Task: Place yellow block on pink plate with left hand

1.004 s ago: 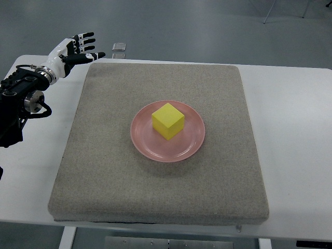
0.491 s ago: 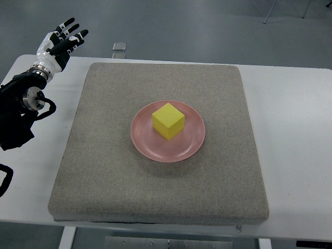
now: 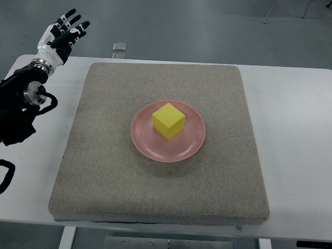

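Observation:
A yellow block (image 3: 168,120) sits on the pink plate (image 3: 193,141) in the middle of the grey mat. My left hand (image 3: 62,34) is raised at the far upper left, beyond the table's back corner and well away from the plate. Its fingers (image 3: 71,23) are spread and hold nothing. The left arm (image 3: 21,106) runs down the picture's left edge. No right arm shows.
The grey mat (image 3: 104,171) covers most of the white table (image 3: 295,150). A small grey object (image 3: 119,46) lies on the floor beyond the table's back edge.
My left hand has swung left and up, away from the mat's back left corner, its fingers now pointing upward. Block and plate have not moved.

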